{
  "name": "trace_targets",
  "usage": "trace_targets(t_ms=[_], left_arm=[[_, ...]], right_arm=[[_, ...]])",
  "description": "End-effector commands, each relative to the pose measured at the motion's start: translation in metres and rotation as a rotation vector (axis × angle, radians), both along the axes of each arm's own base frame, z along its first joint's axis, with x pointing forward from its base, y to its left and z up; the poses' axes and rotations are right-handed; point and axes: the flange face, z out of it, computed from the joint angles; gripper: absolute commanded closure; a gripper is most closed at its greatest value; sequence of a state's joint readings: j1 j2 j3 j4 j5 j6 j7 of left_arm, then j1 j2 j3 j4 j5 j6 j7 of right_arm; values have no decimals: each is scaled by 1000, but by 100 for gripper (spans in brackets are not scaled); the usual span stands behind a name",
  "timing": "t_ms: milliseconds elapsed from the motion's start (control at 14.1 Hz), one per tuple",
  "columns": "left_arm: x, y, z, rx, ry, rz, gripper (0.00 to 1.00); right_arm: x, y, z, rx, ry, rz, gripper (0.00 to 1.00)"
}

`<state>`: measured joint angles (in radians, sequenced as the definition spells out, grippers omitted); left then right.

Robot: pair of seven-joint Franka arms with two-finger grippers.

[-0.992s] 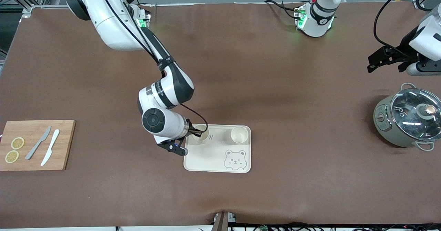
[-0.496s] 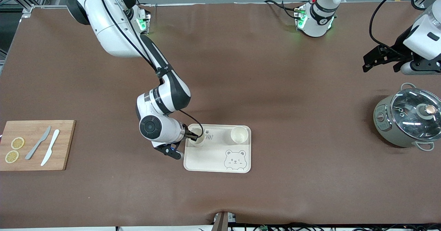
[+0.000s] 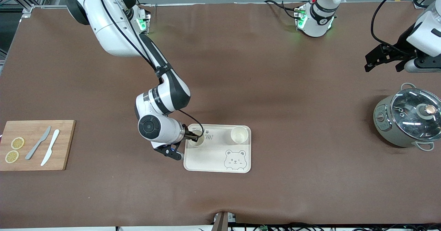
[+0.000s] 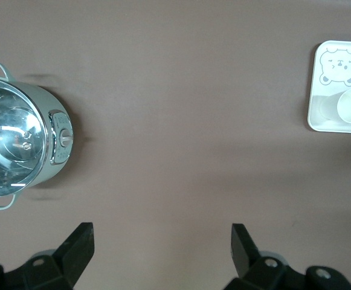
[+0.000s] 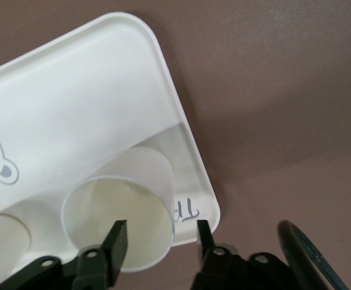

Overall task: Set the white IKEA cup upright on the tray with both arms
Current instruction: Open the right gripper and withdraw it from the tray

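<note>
Right wrist view: right gripper (image 5: 160, 241) fingers straddling rim of white cup (image 5: 124, 214), not clamped; cup upright on tray (image 3: 206, 155), at corner toward right arm's end. Second cup (image 3: 239, 134) standing on tray. Step: release. Next: lift straight off without tipping. Left gripper (image 4: 162, 249) spread, empty, waiting above table near pot (image 3: 406, 120).

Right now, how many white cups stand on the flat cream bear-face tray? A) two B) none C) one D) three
A: two white cups stand upright on the cream bear-face tray, one toward the left arm's end, the other at the right gripper, whose fingers straddle its rim.
</note>
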<state>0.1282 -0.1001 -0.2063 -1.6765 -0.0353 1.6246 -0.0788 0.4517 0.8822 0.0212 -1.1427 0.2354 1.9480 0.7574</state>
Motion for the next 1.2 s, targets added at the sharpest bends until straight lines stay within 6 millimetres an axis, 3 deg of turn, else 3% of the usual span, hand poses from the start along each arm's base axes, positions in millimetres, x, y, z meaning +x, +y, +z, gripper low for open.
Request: trace_targets(t_ms=[0,283,425,780,992,1134], left_arm=[[-8,0,7,6,-19,-5,0],[-7,0,7,38,-18,-28,0],[-6,0,4,38,-11,-28,0],[-1,-1,7,33,-25,-30,0],[-1,-5,3,33,-16,-35,0],[-1,-8,1,33,-13,-39,0]], right_arm=[[2,-13,50,13,30,18,0],[5,-44,106,-7,61,5,0],[-5,-60,157,-65,9,-4,0],[-43,-115,209,-119,-21,48,0],[-57,-171,229,-102,-45,178,0],[-66,-195,239,-92,-47,230,0]])
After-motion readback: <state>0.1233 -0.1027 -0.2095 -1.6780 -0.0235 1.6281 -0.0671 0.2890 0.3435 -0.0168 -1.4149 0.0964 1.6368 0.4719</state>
